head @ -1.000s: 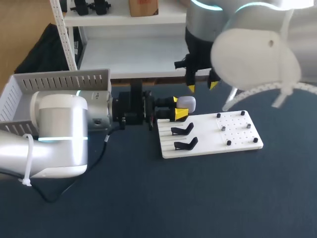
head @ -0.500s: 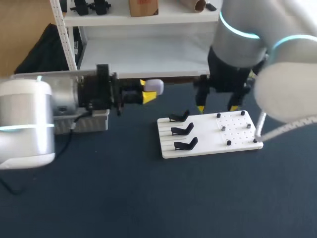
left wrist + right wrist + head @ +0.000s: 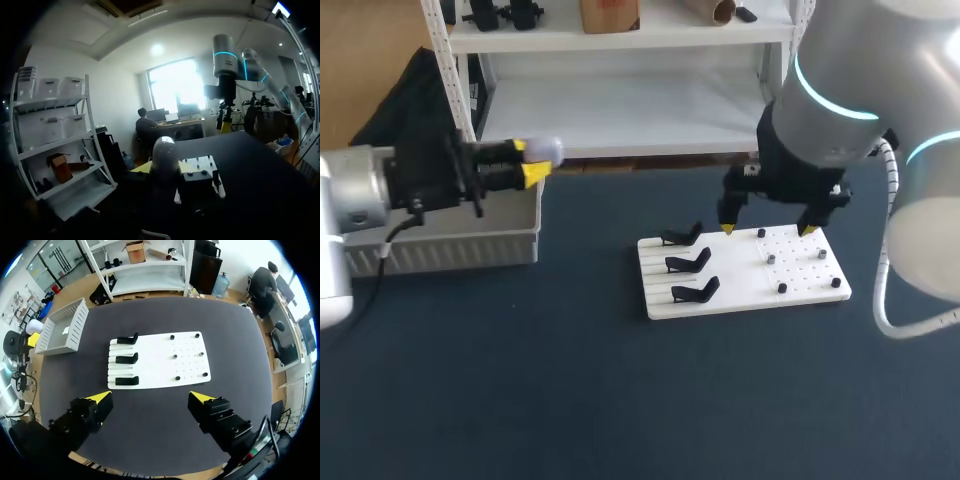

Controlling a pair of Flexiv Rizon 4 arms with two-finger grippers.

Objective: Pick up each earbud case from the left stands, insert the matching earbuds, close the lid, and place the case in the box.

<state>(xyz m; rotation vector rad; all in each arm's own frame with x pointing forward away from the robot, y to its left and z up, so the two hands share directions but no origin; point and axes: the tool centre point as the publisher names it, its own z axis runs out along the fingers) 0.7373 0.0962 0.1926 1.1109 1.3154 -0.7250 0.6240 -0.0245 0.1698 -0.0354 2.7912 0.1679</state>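
My left gripper point(image 3: 527, 165) is shut on a white earbud case point(image 3: 543, 150), lid closed, held in the air by the right end of the grey slatted box point(image 3: 440, 245). In the left wrist view the case point(image 3: 164, 154) stands between my fingers. My right gripper point(image 3: 767, 230) hangs wide open and empty above the white board point(image 3: 740, 282). Three black stands point(image 3: 688, 263) on the board's left side hold nothing. From the right wrist the gripper point(image 3: 150, 398) looks down on the board point(image 3: 160, 354), the box point(image 3: 62, 332) and the case point(image 3: 34, 326).
Small dark pegs point(image 3: 781, 287) stick up from the right half of the board. A white shelf unit point(image 3: 620, 90) runs along the table's far edge behind the box. Dark table surface point(image 3: 620, 400) lies open in front of the board.
My left arm has carried the case leftward from above the board to beside the box. My right gripper has opened wide and moved down and to the right over the board.
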